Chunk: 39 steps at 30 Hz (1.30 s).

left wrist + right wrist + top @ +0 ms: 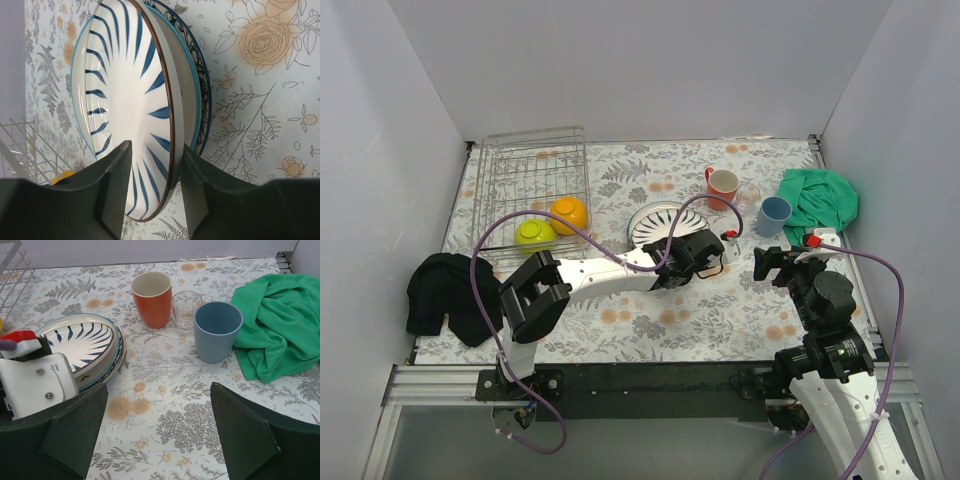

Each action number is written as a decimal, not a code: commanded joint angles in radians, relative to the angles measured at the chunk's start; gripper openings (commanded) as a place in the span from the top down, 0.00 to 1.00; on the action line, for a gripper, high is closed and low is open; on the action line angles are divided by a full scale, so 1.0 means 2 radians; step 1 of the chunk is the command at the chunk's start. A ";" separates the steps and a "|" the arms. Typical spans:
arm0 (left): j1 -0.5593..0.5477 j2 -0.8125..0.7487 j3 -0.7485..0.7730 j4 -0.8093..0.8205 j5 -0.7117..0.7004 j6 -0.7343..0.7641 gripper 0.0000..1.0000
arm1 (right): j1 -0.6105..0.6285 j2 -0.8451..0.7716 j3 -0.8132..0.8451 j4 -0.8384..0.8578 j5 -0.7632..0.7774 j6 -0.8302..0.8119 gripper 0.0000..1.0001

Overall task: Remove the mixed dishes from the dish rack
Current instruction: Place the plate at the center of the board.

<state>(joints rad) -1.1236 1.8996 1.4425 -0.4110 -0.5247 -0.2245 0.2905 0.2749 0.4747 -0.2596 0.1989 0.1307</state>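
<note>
The dark-and-white striped plate (655,222) (125,100) (82,340) lies on top of a blue-rimmed plate (200,100) on the floral tablecloth. My left gripper (672,242) (155,155) straddles its near rim. The jaws are parted, with a gap between one finger (117,170) and the rim. The dish rack (535,170) at the back left holds a lime-green bowl (535,233) and an orange-yellow bowl (568,213). An orange mug (151,297), a clear glass (186,307) and a light-blue cup (217,330) stand on the table. My right gripper (767,262) (157,390) hovers open and holds nothing.
A green cloth (820,200) (280,325) is bunched at the back right beside the blue cup. A black cloth (445,290) lies at the table's left edge, near the rack. White walls close in the left, right and back sides.
</note>
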 commanded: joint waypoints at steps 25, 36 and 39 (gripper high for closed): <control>0.050 0.007 0.040 -0.036 0.060 -0.075 0.04 | 0.002 -0.003 -0.002 0.023 -0.004 0.001 0.08; 0.066 -0.029 0.042 -0.058 0.145 -0.135 0.02 | 0.002 -0.002 -0.002 0.023 -0.003 0.000 0.09; 0.091 -0.049 0.046 -0.062 0.169 -0.163 0.02 | 0.002 0.000 -0.002 0.022 -0.003 -0.001 0.08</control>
<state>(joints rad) -0.9958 1.9282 1.4937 -0.5190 -0.2821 -0.4625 0.2905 0.2749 0.4747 -0.2596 0.1989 0.1307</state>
